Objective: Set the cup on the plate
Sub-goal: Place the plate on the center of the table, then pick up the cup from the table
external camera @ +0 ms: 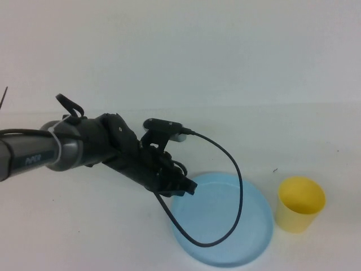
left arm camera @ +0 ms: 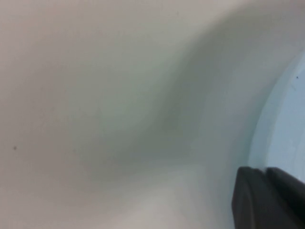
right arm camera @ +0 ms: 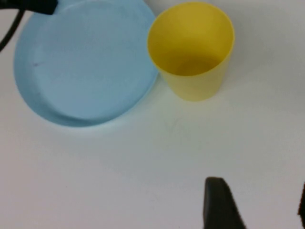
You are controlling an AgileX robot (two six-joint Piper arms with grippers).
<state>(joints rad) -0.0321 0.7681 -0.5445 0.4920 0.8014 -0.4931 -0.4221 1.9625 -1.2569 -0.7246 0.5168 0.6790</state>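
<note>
The yellow cup point(external camera: 300, 204) stands upright on the white table point(external camera: 180, 68), mouth up and empty, just beside the light blue plate point(external camera: 225, 223) on its right side, not on it. In the right wrist view the cup point(right arm camera: 191, 47) and the plate point(right arm camera: 86, 62) sit almost edge to edge, though whether they actually touch is hard to say.

The left arm reaches in from the left, and the left gripper point(external camera: 183, 185) hangs over the plate's far-left rim, its dark fingers point(left arm camera: 267, 198) pressed together with nothing between them. A black cable point(external camera: 237, 186) loops from the wrist camera across the plate's surface.

The right gripper point(right arm camera: 257, 205) is out of the high view; its own camera shows it hovering over bare table on the near side of the cup, well apart from it, one dark fingertip point(right arm camera: 219, 202) visible at one side and the other just at the frame edge, spread wide and holding nothing.
</note>
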